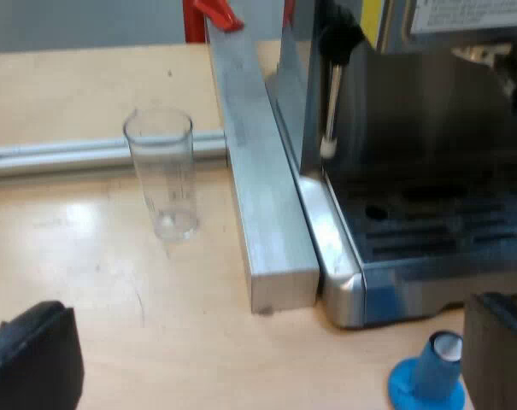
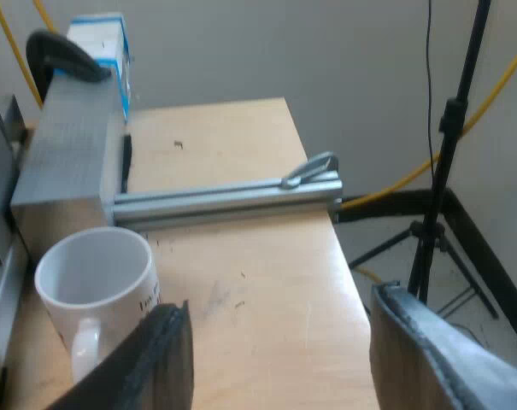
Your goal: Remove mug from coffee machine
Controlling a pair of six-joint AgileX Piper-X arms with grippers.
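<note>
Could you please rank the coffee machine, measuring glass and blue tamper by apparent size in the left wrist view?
1. coffee machine
2. measuring glass
3. blue tamper, smallest though nearest the camera

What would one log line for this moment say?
mug: on table, off machine | right tool: open, by mug | left tool: open

Left wrist view sits low, close on the espresso machine; right's looks down over the mug; metal beam not shared.
</note>
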